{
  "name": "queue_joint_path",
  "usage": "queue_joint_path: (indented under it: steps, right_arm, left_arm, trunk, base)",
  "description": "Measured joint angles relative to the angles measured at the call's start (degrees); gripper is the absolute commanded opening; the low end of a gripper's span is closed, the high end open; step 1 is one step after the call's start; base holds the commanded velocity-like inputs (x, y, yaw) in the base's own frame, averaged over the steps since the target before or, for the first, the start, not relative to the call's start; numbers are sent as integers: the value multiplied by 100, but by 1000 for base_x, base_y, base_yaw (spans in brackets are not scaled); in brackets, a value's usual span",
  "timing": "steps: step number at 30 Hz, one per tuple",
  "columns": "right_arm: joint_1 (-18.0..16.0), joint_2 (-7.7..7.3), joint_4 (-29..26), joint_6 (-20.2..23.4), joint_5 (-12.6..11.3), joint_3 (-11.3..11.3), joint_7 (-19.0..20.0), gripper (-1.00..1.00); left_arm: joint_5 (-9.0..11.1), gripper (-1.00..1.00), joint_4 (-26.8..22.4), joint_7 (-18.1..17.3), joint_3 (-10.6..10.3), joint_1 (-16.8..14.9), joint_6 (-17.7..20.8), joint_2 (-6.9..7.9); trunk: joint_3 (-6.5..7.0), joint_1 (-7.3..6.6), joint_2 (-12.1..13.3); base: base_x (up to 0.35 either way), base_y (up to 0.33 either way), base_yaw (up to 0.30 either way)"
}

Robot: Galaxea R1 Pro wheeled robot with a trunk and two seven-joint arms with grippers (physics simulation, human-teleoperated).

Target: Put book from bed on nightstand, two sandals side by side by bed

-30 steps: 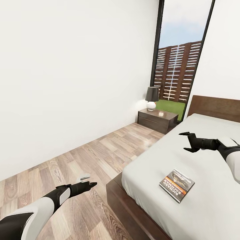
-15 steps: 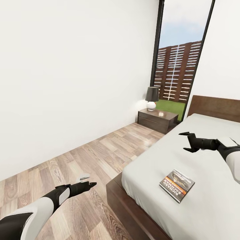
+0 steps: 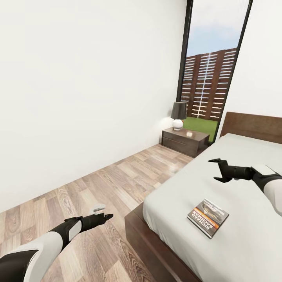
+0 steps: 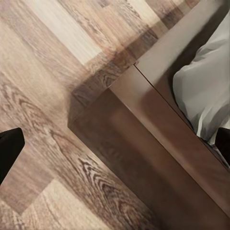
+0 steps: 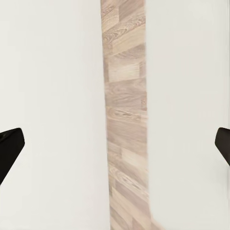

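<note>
Book (image 3: 208, 217), thin, light and likely floppy, lies flat on the bed (image 3: 250, 243), so the spread-apart right pincer (image 3: 217, 170) should probably pinch its near edge.

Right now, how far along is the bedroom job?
Nothing looks done. The book lies on the bed, not on the nightstand. In hand: the right gripper hangs open above the mattress beyond the book; the left gripper is over the floor. Left: moving the book and setting out the sandals.
</note>
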Motion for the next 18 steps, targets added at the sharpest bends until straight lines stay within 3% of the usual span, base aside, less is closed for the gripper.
queue_joint_path:
  steps: [10,18]
  right_arm:
    - [269,-5,210,-218,5,-3,6,100]
    - [497,-5,227,-286,-3,-5,7,100]
  left_arm:
    - [5,100,-7,-5,7,0,31,19]
    - [4,100,-8,-4,2,0,37,118]
  trunk:
    - [0,0,0]
    - [0,0,0]
  base:
    - [0,0,0]
    - [0,0,0]
